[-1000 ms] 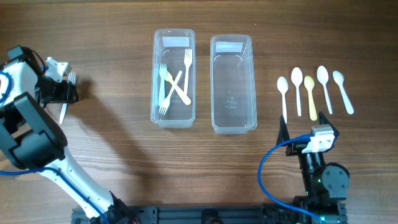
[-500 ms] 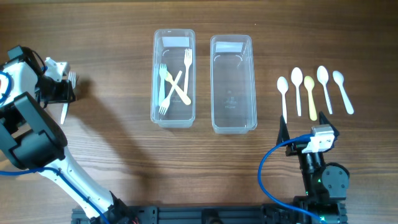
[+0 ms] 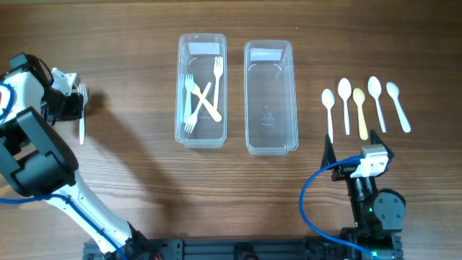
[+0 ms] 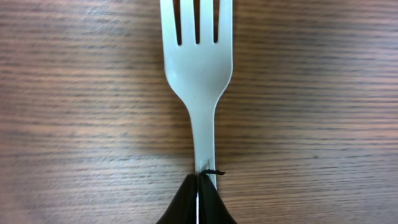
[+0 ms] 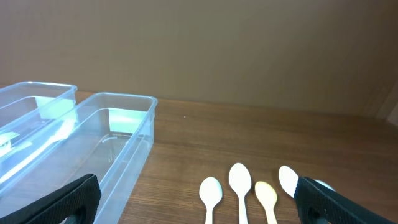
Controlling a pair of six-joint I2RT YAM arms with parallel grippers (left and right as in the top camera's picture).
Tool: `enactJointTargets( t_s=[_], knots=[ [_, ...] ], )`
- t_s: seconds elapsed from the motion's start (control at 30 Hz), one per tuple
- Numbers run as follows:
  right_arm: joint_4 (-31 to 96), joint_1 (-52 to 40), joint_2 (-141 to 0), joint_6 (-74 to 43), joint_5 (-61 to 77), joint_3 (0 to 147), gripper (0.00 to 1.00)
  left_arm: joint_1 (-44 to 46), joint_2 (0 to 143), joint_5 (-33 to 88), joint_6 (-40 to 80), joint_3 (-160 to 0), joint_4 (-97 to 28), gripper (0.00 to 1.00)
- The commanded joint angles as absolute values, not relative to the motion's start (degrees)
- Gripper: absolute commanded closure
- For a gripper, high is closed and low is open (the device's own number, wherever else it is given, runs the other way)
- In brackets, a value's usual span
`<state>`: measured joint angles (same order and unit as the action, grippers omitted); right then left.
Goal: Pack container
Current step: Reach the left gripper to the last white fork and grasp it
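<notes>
Our left end effector (image 4: pixel 198 188) is shut over the fork's handle, not holding it, well left of the fork box (image 3: pixel 180 79). The tines point away from the fingers, and the long axis runs parallel to the box. The right end effector (image 5: pixel 199 208) is spread wide and empty, and lies farther off, right of the box.
</notes>
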<state>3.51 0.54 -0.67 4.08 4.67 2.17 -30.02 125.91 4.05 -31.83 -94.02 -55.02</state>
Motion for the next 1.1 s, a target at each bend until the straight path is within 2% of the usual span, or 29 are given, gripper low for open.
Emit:
enactJointTargets(
  t_s=[0.0, 0.03, 0.07, 0.17, 0.23, 0.37, 0.47, 0.57, 0.77, 0.87, 0.93, 1.07],
  knots=[
    [3.1, 0.4, -0.2, 3.0, 4.1, 1.9, 0.0, -30.0, 125.1, -0.1, -28.8, -93.8, -55.2, 0.92],
    [3.1, 0.4, -0.2, 3.0, 4.1, 1.9, 0.0, -30.0, 125.0, 0.0, -27.6, -93.8, -55.1, 0.68],
    [3.1, 0.4, -0.2, 3.0, 4.1, 1.9, 0.0, -30.0, 125.0, 0.3, -26.2, -93.8, -55.1, 0.54],
    [3.1, 0.4, -0.2, 3.0, 4.1, 1.9, 0.0, -30.0, 125.0, 1.5, -24.7, -93.8, -55.3, 0.32],
    [3.1, 0.4, -0.2, 3.0, 4.1, 1.9, 0.0, -30.0, 125.0, 2.1, -23.1, -93.8, -55.2, 0.26],
    [3.1, 0.4, -0.2, 3.0, 4.1, 1.9, 0.0, -30.0, 125.0, 5.0, -21.7, -93.8, -55.1, 0.26],
    [3.1, 0.4, -0.2, 3.0, 4.1, 1.9, 0.0, -30.0, 124.9, 5.8, -20.2, -93.8, -55.0, 0.3],
    [3.1, 0.4, -0.2, 3.0, 4.1, 1.9, 0.0, -30.0, 124.2, 6.0, -20.2, -93.8, -55.0, 0.19],
    [3.1, 0.4, -0.2, 3.0, 4.1, 1.9, 0.0, -30.0, 121.3, 6.2, -20.3, -93.8, -55.0, 0.14],
    [3.1, 0.4, -0.2, 3.0, 4.1, 1.9, 0.0, -29.9, 120.9, 12.3, -18.6, -93.8, -55.5, 0.14],
    [3.1, 0.4, -0.2, 3.0, 4.1, 1.9, 0.0, -29.6, 120.9, 15.6, -15.1, -93.8, -55.6, 0.19],
    [3.1, 0.4, -0.2, 3.0, 4.1, 1.9, 0.0, -28.3, 121.1, 13.8, -9.2, -93.8, -55.0, 0.26]
  ],
)
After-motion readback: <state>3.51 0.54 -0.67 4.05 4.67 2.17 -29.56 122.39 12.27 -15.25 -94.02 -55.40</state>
